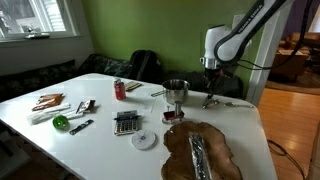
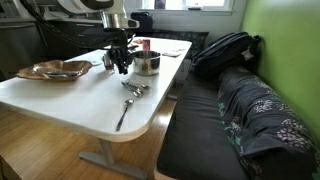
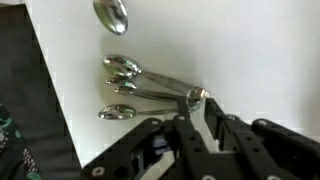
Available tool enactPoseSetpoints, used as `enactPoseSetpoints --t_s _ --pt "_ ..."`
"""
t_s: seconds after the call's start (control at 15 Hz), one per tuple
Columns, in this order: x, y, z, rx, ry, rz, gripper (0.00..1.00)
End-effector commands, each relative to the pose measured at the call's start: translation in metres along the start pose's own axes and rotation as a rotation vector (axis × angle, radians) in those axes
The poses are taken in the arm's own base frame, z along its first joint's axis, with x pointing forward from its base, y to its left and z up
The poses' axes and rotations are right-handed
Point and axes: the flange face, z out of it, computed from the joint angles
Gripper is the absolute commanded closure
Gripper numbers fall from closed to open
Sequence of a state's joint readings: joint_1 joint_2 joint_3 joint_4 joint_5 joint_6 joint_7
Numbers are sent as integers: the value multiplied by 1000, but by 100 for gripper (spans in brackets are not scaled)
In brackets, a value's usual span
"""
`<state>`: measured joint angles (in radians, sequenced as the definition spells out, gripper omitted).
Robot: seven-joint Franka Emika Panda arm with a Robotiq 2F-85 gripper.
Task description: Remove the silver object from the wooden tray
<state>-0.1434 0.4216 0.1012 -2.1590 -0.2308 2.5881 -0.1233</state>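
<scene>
The dark brown wooden tray (image 1: 222, 150) lies at the near end of the white table; it also shows in an exterior view (image 2: 40, 72). A long silver object (image 1: 197, 155) lies on it. My gripper (image 1: 210, 74) hangs above the table away from the tray, next to a silver pot (image 1: 175, 92). In the wrist view its fingers (image 3: 199, 112) stand almost together with nothing between them. They are just above the ring end of a set of silver measuring spoons (image 3: 140, 90), which lie on the table (image 2: 135, 89).
A single spoon (image 2: 122, 113) lies near the table edge. A red can (image 1: 119, 89), a calculator (image 1: 126, 122), a white round disc (image 1: 146, 140), a green object (image 1: 61, 122) and small tools are spread over the table. A black bag (image 2: 225, 50) sits on the bench.
</scene>
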Motion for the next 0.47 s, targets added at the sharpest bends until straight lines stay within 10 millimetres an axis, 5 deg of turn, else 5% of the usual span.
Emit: enactPoseSetpoints --t_s 0.0,0.27,0.33,0.4 --pt "-1 4 -15 49 -4 -20 43" --pt "-22 12 -61 74 139 -192 14" --pt "1 12 -41 68 92 -121 5" --pt "-1 15 -50 65 106 -131 24"
